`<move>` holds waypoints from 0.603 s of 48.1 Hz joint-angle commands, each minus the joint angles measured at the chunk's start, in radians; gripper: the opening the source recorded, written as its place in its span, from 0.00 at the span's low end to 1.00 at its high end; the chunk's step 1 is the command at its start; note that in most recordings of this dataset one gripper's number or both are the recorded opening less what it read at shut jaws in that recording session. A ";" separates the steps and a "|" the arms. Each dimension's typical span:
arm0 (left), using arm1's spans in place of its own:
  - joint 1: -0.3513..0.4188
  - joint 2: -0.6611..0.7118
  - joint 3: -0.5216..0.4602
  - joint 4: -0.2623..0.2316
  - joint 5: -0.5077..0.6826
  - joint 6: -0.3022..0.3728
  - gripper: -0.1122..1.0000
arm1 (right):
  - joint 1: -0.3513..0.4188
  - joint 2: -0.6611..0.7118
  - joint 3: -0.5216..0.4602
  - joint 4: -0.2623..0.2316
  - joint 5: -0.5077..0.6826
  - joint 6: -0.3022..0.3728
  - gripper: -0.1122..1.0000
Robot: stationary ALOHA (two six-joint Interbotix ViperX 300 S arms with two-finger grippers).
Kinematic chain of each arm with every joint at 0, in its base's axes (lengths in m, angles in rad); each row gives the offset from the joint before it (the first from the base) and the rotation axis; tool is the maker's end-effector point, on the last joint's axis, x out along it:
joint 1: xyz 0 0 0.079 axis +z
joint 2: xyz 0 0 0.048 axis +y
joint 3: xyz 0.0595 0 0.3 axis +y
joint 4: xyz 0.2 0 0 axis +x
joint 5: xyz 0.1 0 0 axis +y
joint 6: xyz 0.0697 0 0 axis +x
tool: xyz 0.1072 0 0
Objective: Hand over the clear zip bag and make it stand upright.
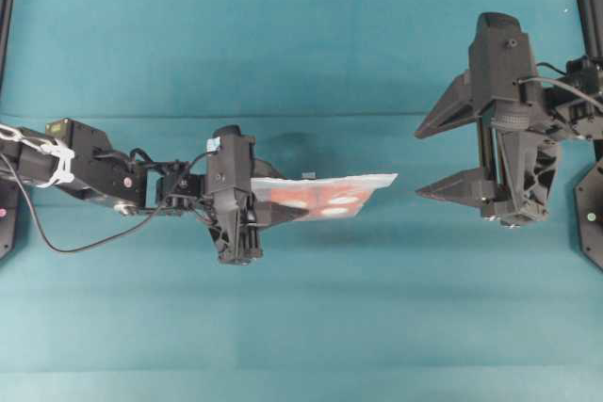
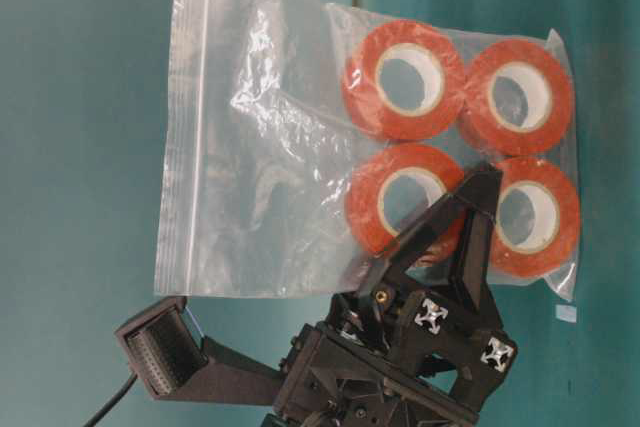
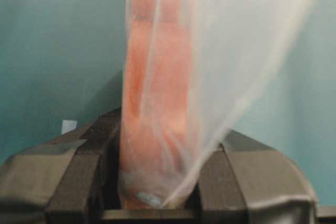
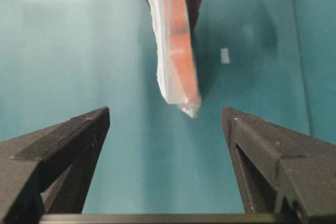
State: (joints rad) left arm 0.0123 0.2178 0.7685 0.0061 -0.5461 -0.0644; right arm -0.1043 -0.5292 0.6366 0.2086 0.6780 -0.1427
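Clear zip bag [image 1: 325, 197], held edge-on above the teal tabletop [image 1: 301, 327] and taken here as the reference object. The left gripper [image 1: 252, 202] is pinched on the bag's end that holds the tape rolls; in the left wrist view its two fingers [image 3: 79, 177] press the plastic and an orange roll from both sides. The bag's zip strip [image 2: 200, 137] runs along its upper edge, and a side edge points toward the right gripper [image 1: 452, 148], which stands apart from the bag with its jaws spread wide and nothing between them. In the right wrist view the bag's tip [image 4: 184, 98] hangs beyond and between the two open fingers [image 4: 58, 140], touching neither. The table-level view shows the bag's broad face: four orange, white-cored tape rolls [image 2: 405, 77] clustered at the end away from the zip strip, the rest of the bag crinkled and transparent. A small pale scrap [image 4: 225, 55] lies on the tabletop beside the bag.
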 commanded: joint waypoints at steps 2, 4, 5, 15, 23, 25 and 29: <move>-0.003 -0.011 -0.006 0.003 -0.003 0.002 0.32 | 0.003 -0.011 -0.011 0.003 -0.008 0.006 0.91; -0.003 -0.011 -0.006 0.003 -0.003 0.002 0.32 | 0.003 -0.011 -0.009 0.003 -0.008 0.006 0.91; -0.003 -0.011 -0.006 0.003 -0.003 0.002 0.32 | 0.003 -0.011 -0.009 0.003 -0.008 0.006 0.91; -0.002 -0.011 -0.005 0.003 -0.003 0.002 0.32 | 0.005 -0.011 -0.006 0.003 -0.008 0.006 0.91; -0.002 -0.011 -0.003 0.003 -0.003 0.002 0.32 | 0.005 -0.011 -0.005 0.003 -0.008 0.006 0.91; -0.002 -0.011 -0.003 0.003 -0.003 0.002 0.32 | 0.006 -0.012 -0.005 0.003 -0.009 0.006 0.91; 0.000 -0.011 -0.003 0.003 -0.003 0.002 0.32 | 0.008 -0.011 -0.005 0.003 -0.008 0.006 0.91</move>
State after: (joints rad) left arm 0.0123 0.2178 0.7685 0.0077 -0.5461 -0.0644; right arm -0.0997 -0.5292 0.6412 0.2086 0.6765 -0.1427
